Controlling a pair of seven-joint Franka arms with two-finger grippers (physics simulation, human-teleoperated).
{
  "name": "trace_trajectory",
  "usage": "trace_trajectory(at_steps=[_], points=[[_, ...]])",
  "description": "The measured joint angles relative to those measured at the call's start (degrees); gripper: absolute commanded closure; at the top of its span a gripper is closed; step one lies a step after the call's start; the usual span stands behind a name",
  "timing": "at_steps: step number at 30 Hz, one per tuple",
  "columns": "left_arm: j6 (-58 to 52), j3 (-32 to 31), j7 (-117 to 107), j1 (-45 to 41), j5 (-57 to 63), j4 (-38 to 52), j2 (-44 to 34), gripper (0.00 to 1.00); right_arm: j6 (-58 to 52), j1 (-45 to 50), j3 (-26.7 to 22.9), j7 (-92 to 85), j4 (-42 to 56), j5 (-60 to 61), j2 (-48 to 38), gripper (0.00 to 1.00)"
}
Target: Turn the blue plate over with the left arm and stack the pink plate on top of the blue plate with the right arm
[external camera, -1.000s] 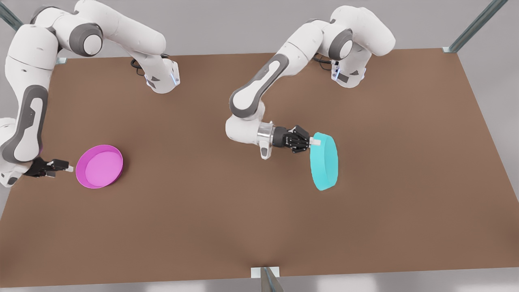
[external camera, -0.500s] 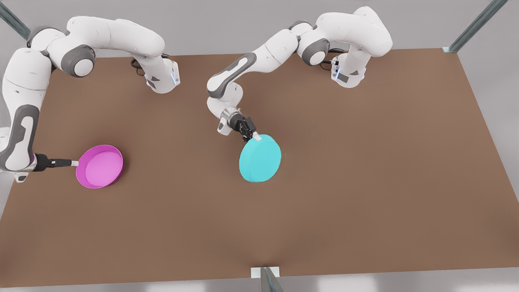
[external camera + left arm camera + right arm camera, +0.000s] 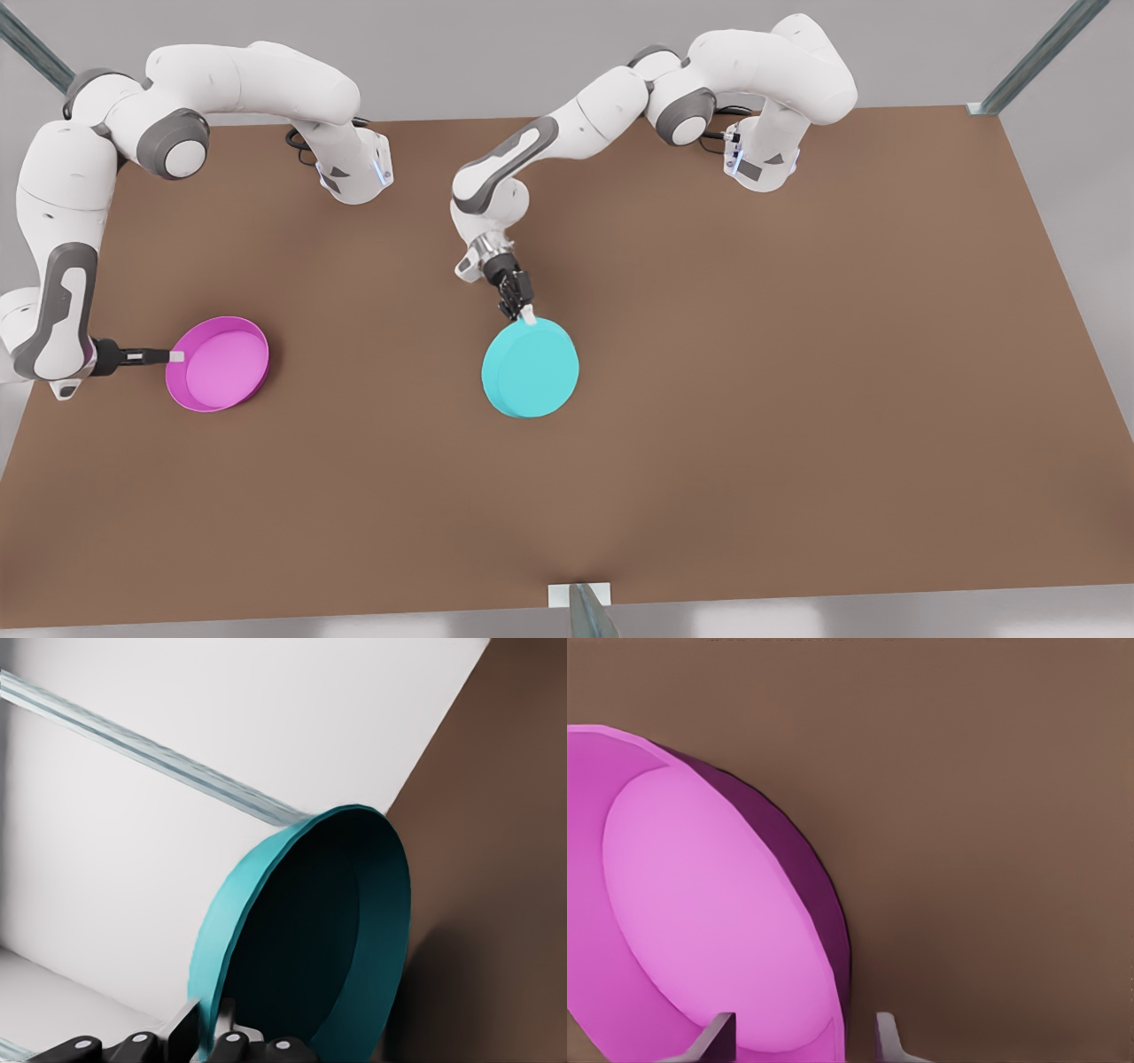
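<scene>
The left end effector [image 3: 524,312], a little left of centre in the front view, is pinched on the upper rim of the blue plate [image 3: 530,370]; the left wrist view shows one finger on each side of the wall of the plate [image 3: 306,939]. The plate appears turned base-up and seems tilted, whether it rests on the desk [image 3: 797,399] I cannot tell. If the hold is let go while it is tilted or raised, the plate could drop, skid or tip back open side up, leaving a poor base for stacking. At the left edge of the front view the right end effector [image 3: 174,356] sits at the rim of the pink plate [image 3: 218,363], open side up on the desk; its fingers [image 3: 713,1038] stand apart around that wall, not visibly clamped. Closing shallowly could push the plate away or give a grip that slips in transit.
</scene>
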Motion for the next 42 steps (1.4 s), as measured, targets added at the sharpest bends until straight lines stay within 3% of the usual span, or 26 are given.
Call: trace_trajectory(at_steps=[8,12,18,19,20,23,25,27,30,31,33,34,36,37,39,41,42], points=[[8.9,-5.0,-6.5,2.9,-2.5,3.8,0.2,0.00,2.2,-0.1,0.2,0.1,-0.1,0.2,0.4,0.50],[21.9,-6.6,-22.4,4.1,-7.1,3.8,-0.2,0.00,2.2,0.1,0.3,0.5,-0.1,0.1,0.4,0.50],[29.8,-11.1,-26.0,4.5,-39.7,3.4,-9.2,0.00,3.1,0.3,0.3,0.9,-0.1,0.2,0.8,0.50],[29.0,-11.1,-24.1,5.3,-45.2,2.9,-11.6,0.00,3.1,0.3,0.3,0.9,-0.1,0.2,0.8,0.50],[24.3,-11.0,-22.7,7.0,-49.9,-3.8,-19.3,0.00,3.1,0.3,0.3,0.8,-0.1,0.2,0.9,0.51],[23.5,-10.8,-1.7,21.3,-60.7,-33.1,-44.6,0.12,3.2,0.4,0.3,0.5,-0.1,0.3,0.9,0.59],[25.3,-10.6,18.9,35.6,-66.7,-49.1,-58.3,0.10,3.2,0.4,0.4,0.5,-0.1,0.3,0.8,0.60],[26.5,-9.2,38.4,48.6,-71.5,-59.5,-70.6,0.01,3.8,0.3,0.4,0.4,-0.1,0.3,0.9,0.60],[18.4,9.4,56.5,52.3,-77.5,-61.1,-83.5,0.00,4.4,0.4,0.4,0.5,-0.1,0.3,1.1,0.60],[14.1,11.8,59.4,51.9,-78.5,-56.8,-83.1,0.00,4.5,0.4,0.4,0.5,-0.1,0.3,1.1,0.60],[-0.3,15.1,65.7,52.5,-79.6,-33.8,-69.7,0.00,4.8,0.4,0.5,0.6,-0.1,0.3,1.2,0.60],[-1.3,15.5,68.1,53.4,-80.2,-27.5,-64.4,0.00,5.2,0.4,0.5,0.5,-0.2,0.3,1.5,0.60],[2.0,16.4,82.7,55.9,-82.9,-28.8,-63.3,0.00,5.2,0.4,0.5,0.4,-0.2,0.3,1.7,0.60],[8.6,17.4,83.5,57.7,-83.6,-36.9,-68.1,0.00,5.3,0.4,0.9,0.4,-0.2,0.3,1.7,0.60],[11.1,16.3,81.3,66.8,-84.6,-39.1,-69.2,0.00,5.2,0.4,1.0,0.4,-0.2,0.3,1.7,0.65],[10.8,-7.3,74.8,98.5,-84.9,-38.8,-69.2,0.00,5.2,0.4,1.0,0.2,-0.2,0.3,1.7,0.68],[9.2,-6.3,74.3,101.6,-84.4,-37.7,-69.2,0.00,5.2,0.3,1.0,0.2,-0.2,0.3,1.7,0.68]])
